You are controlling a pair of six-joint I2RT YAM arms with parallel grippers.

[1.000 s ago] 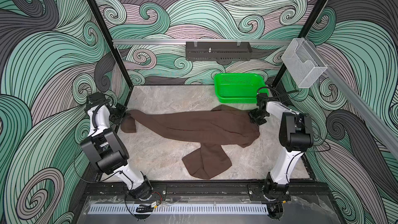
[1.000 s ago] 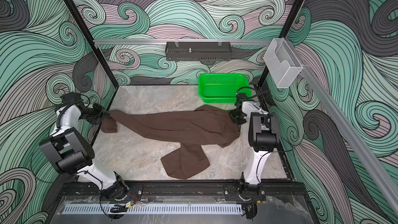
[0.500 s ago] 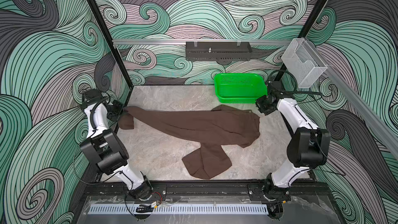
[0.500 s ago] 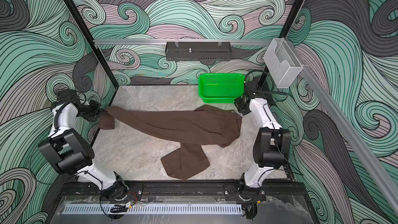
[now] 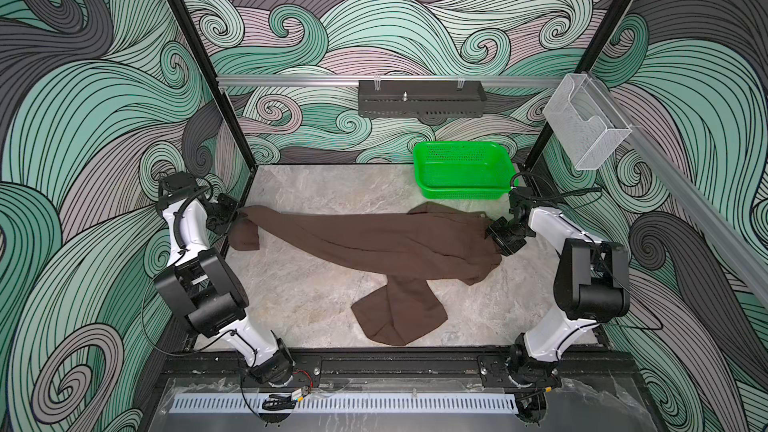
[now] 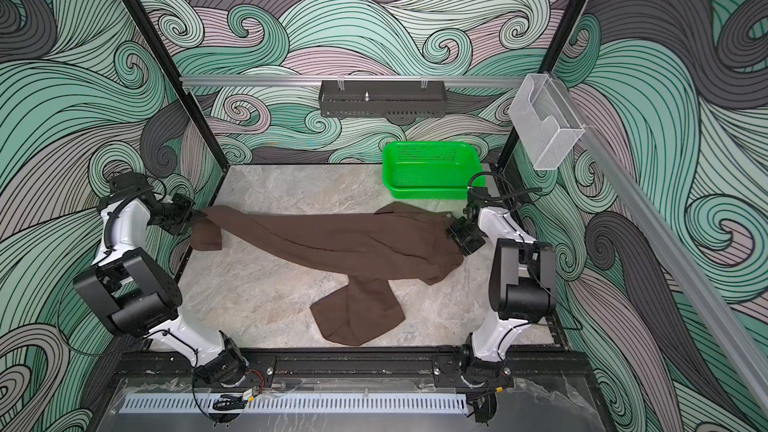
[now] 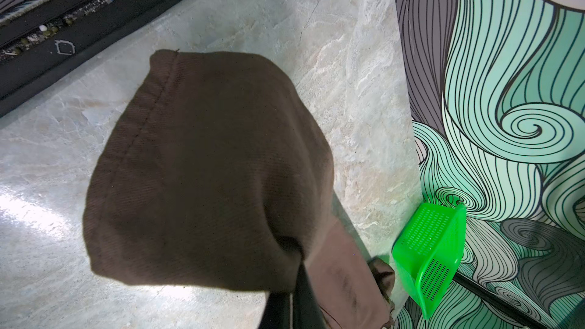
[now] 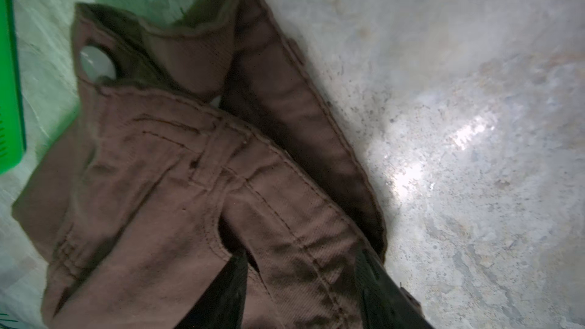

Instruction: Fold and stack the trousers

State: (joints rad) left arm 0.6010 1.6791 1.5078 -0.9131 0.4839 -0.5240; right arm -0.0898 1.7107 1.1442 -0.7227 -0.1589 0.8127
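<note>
The dark brown trousers (image 5: 374,243) (image 6: 332,238) lie stretched across the marble table, one leg running left and the other leg (image 5: 395,313) bent toward the front edge. My left gripper (image 5: 237,218) (image 6: 198,216) is shut on the left leg's hem, which hangs folded over in the left wrist view (image 7: 205,169), with the gripper (image 7: 294,280) under it. My right gripper (image 5: 496,243) (image 6: 457,241) sits at the waistband on the right. In the right wrist view its jaws (image 8: 300,267) stand apart over the waistband fabric (image 8: 190,185), near a pale button (image 8: 96,61).
A bright green basket (image 5: 461,168) (image 6: 432,168) stands at the back right, just behind the waistband. A black tray (image 5: 419,97) hangs on the back rail and a clear box (image 5: 582,130) on the right rail. Patterned walls close in on both sides.
My right gripper has gone from shut to open; its arm swung up toward the basket and came back down onto the waistband. The left gripper keeps hold of the hem, shifted slightly left.
</note>
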